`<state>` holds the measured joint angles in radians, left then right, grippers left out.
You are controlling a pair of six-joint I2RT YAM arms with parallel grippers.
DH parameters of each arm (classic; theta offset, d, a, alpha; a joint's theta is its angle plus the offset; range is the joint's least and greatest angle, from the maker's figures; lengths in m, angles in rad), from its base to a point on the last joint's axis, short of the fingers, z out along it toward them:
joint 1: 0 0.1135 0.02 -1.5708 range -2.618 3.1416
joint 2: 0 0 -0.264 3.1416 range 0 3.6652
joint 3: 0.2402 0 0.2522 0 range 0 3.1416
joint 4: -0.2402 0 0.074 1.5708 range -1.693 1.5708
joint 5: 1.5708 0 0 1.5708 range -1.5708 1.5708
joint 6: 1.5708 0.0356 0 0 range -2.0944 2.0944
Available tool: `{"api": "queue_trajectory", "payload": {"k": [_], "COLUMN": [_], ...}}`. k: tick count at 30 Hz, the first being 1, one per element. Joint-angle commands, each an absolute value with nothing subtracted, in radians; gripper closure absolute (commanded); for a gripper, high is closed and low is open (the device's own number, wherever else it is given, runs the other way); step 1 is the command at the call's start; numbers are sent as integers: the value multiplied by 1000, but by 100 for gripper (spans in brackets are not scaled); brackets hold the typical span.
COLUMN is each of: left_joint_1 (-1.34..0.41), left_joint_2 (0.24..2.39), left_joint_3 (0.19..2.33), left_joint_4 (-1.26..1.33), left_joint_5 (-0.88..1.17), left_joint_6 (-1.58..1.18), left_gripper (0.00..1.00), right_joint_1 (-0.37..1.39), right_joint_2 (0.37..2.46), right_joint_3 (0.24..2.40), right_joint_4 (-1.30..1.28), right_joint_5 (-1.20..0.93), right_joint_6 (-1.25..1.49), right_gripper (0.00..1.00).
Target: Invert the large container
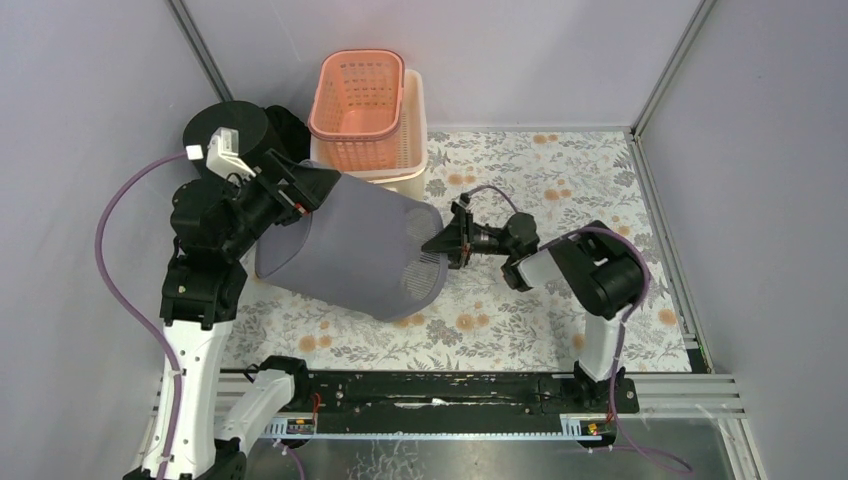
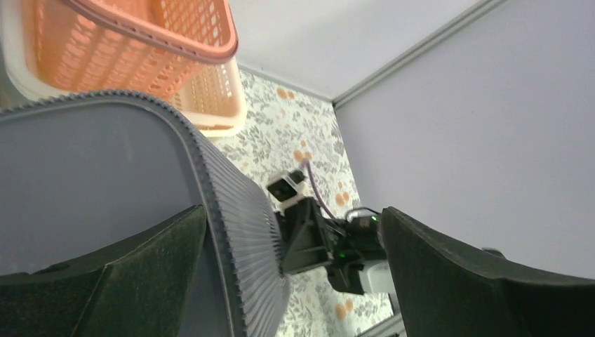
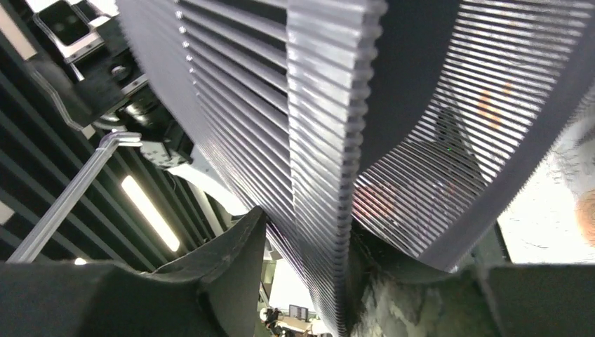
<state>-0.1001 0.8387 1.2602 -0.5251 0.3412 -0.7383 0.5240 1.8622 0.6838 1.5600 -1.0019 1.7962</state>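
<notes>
The large container point(image 1: 350, 245) is a grey slatted bin lying tilted on its side on the floral mat, base to the left, open mouth to the right. My left gripper point(image 1: 308, 195) is at the base end. In the left wrist view point(image 2: 293, 210) its jaws stand wide apart around the bin's base edge point(image 2: 231, 210), with a clear gap on the right side. My right gripper point(image 1: 447, 243) is at the mouth. In the right wrist view point(image 3: 309, 232) its fingers are opening around the slatted rim wall point(image 3: 281, 105).
An orange basket point(image 1: 358, 95) nests in a cream basket point(image 1: 415, 150) at the back, just behind the bin; both also show in the left wrist view point(image 2: 140, 42). The floral mat point(image 1: 560, 180) spreads to the right. Grey walls close in on both sides.
</notes>
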Motion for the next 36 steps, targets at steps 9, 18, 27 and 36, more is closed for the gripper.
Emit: {"api": "queue_trajectory", "payload": {"k": [9,18,27,36], "left_joint_1": [-133,-179,-211,-225], "left_joint_2": [855,876,879,809], "left_joint_3": [1179,1125,1103,1067], "left_joint_4": [-517,-448,-453,-547], "left_joint_5": [497,523,486,373], "left_joint_6": [-757,-765,-731,-675], "left_gripper": [0,0,0,0], "right_joint_1": [484,251,184,154], "right_joint_2": [2085,1968,1566,1339], "right_joint_3": [613,443,704,803], "right_joint_4": [1699,1613,-11,-352], "right_joint_5": [-987,-1091,-780,-501], "right_joint_6": [1661,1547,514,395], "right_gripper": [22,15,5,4]}}
